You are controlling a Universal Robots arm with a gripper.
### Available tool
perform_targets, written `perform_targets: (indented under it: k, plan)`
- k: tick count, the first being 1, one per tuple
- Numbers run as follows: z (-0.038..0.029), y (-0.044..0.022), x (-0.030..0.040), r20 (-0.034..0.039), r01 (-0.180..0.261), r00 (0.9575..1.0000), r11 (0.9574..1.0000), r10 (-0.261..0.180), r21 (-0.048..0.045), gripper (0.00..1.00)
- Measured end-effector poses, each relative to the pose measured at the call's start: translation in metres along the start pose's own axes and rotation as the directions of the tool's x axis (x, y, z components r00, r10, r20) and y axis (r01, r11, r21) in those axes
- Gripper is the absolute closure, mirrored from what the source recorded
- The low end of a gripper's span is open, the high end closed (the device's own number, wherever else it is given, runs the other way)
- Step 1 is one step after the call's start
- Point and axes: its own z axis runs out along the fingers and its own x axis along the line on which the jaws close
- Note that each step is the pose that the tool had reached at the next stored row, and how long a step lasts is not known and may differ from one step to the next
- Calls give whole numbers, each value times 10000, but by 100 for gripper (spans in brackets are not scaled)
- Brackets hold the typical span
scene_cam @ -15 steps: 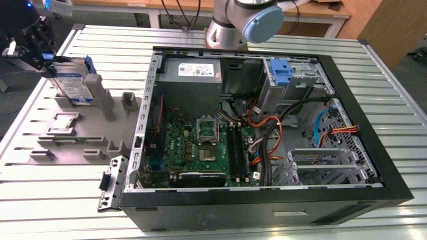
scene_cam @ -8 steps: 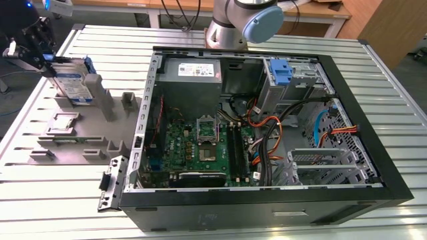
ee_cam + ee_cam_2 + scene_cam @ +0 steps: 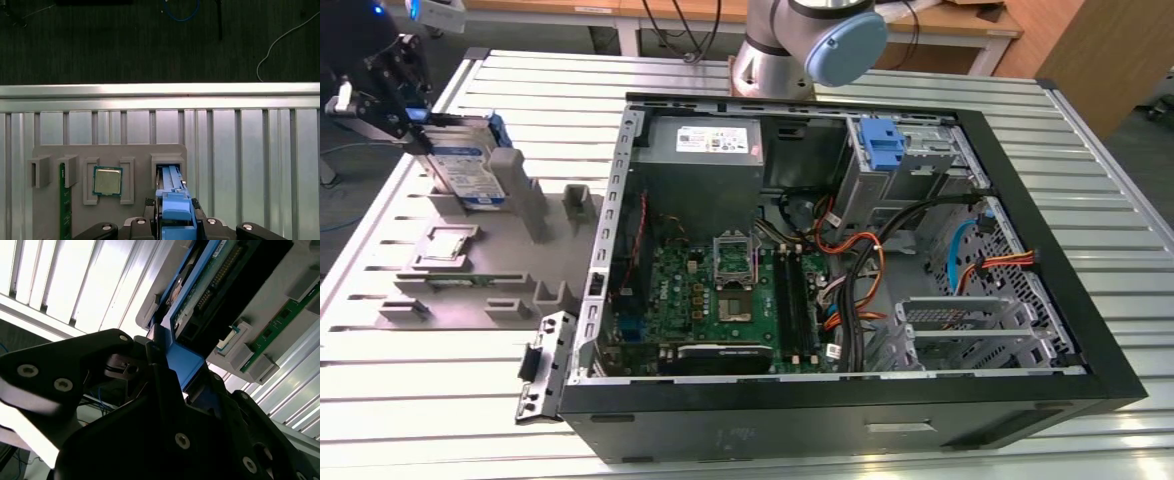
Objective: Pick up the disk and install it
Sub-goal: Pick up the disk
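The disk (image 3: 464, 165), a silver-grey drive with a white and blue label in a blue carrier, stands on edge at the grey fixture's (image 3: 480, 285) far end, on the exterior view's left. My gripper (image 3: 427, 125) is at its upper end, shut on the carrier. In the first wrist view the blue carrier (image 3: 175, 202) runs from between my fingers (image 3: 207, 222) into the fixture's slot (image 3: 167, 162). The second wrist view shows the drive's green circuit board underside (image 3: 210, 285) and the blue carrier (image 3: 186, 362) clamped between the black fingers (image 3: 150, 352).
An open black computer case (image 3: 1067, 330) lies on the slatted metal table (image 3: 1121, 180), with a motherboard (image 3: 720, 290), cables and a blue bracket (image 3: 883, 145) in its drive bay. The fixture also holds a processor chip (image 3: 107, 181) and a memory stick (image 3: 62, 210). The arm's base (image 3: 807, 40) stands behind the case.
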Motion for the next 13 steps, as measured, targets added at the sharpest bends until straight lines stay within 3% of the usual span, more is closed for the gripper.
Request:
perform_targets:
  k: [13]
  plan:
    - [-43, 0, -1, 0, -22, 10000, 10000, 22, 1, 64]
